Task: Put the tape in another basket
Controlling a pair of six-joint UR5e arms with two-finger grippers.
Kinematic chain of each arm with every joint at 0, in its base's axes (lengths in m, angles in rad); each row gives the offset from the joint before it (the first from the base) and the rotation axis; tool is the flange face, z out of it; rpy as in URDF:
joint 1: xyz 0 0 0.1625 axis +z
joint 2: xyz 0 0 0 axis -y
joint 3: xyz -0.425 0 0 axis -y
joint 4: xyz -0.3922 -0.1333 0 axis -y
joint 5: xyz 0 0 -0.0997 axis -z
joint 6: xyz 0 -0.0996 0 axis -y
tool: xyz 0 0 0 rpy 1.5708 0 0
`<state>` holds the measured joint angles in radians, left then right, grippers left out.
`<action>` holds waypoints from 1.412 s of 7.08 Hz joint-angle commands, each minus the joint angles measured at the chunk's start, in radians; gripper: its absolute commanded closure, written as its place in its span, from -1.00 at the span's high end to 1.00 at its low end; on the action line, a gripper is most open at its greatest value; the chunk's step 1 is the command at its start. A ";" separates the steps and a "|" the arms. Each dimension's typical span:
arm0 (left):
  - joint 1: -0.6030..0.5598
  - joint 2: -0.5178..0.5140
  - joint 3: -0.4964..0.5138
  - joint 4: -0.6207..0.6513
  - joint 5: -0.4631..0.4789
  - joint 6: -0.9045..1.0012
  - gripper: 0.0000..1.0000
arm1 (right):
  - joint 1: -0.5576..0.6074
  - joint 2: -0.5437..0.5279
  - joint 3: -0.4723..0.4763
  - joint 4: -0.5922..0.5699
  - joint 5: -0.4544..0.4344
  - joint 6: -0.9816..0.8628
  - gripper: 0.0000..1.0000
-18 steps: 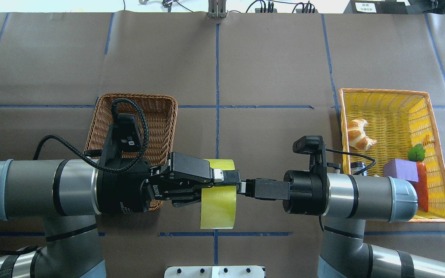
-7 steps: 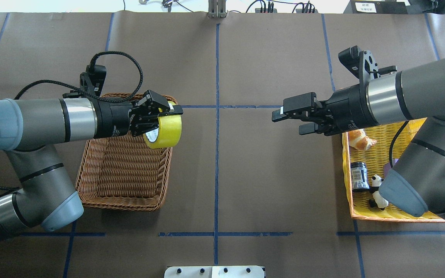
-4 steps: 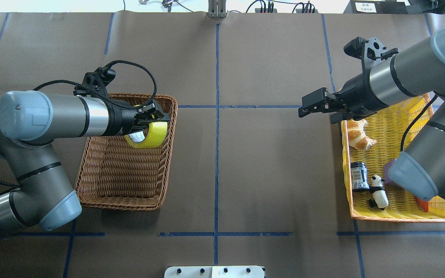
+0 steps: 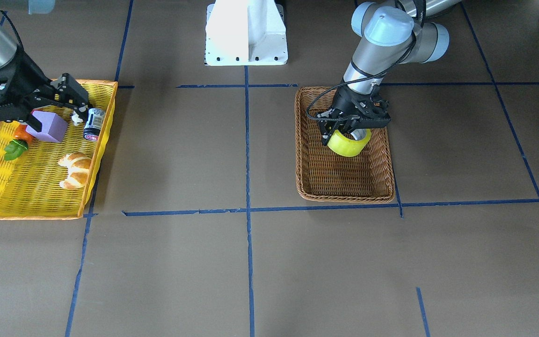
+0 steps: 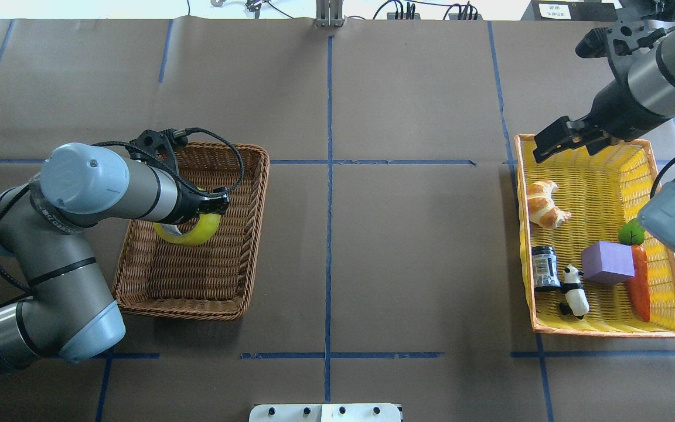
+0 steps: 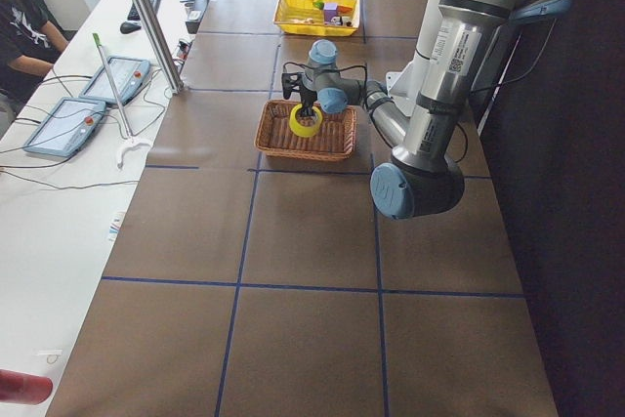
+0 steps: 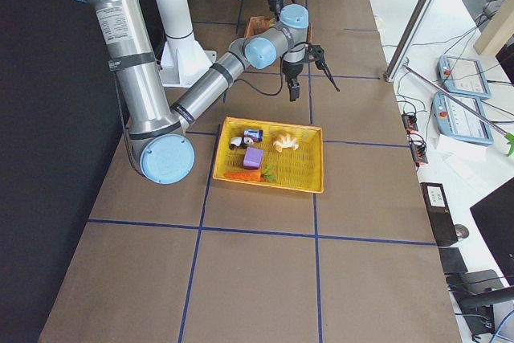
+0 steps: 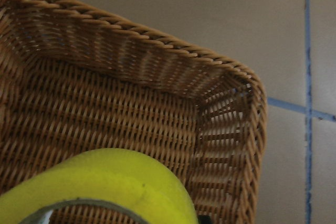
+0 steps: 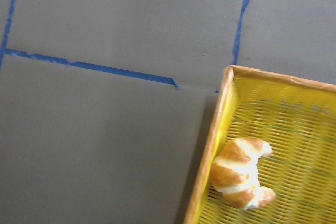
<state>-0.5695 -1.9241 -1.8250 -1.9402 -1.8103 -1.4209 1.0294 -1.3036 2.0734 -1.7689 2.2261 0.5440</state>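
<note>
The yellow tape (image 5: pixel 194 235) hangs tilted from my left gripper (image 5: pixel 207 210), which is shut on its upper rim, inside the far half of the brown wicker basket (image 5: pixel 180 311). In the front-facing view the gripper (image 4: pixel 353 125) holds the tape (image 4: pixel 347 146) just above the basket (image 4: pixel 344 197) floor. The left wrist view shows the tape (image 8: pixel 105 182) low in front of the basket's far corner (image 8: pixel 157 45). My right gripper (image 5: pixel 550 146) is open and empty, raised over the far left corner of the yellow tray (image 5: pixel 607 332).
The yellow mesh tray (image 4: pixel 26 216) holds a croissant (image 5: pixel 544 204), a small dark jar (image 5: pixel 544 268), a panda figure (image 5: pixel 573 290), a purple block (image 5: pixel 607 262) and a carrot (image 5: pixel 640 281). Blue tape lines (image 5: pixel 329 176) cross the brown table. The white robot base (image 4: pixel 247 32) stands at the near edge.
My left arm has carried the tape from the table's middle to the wicker basket and lowered it inside. My right arm has let go and drawn back over the yellow tray.
</note>
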 commanded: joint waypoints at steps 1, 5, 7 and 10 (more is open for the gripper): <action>0.045 -0.007 0.013 0.079 0.000 0.073 -0.03 | 0.079 -0.003 0.001 -0.128 0.007 -0.221 1.00; -0.009 -0.009 -0.095 0.274 -0.020 0.430 1.00 | 0.191 -0.083 -0.010 -0.135 0.092 -0.423 1.00; -0.186 0.051 -0.118 0.333 -0.235 0.680 1.00 | 0.302 -0.175 -0.039 -0.129 0.099 -0.639 1.00; -0.524 0.273 -0.117 0.337 -0.404 1.221 1.00 | 0.444 -0.294 -0.096 -0.124 0.129 -0.854 1.00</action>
<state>-0.9515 -1.7405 -1.9458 -1.6067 -2.1500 -0.4155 1.4205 -1.5477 1.9906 -1.8943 2.3473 -0.2527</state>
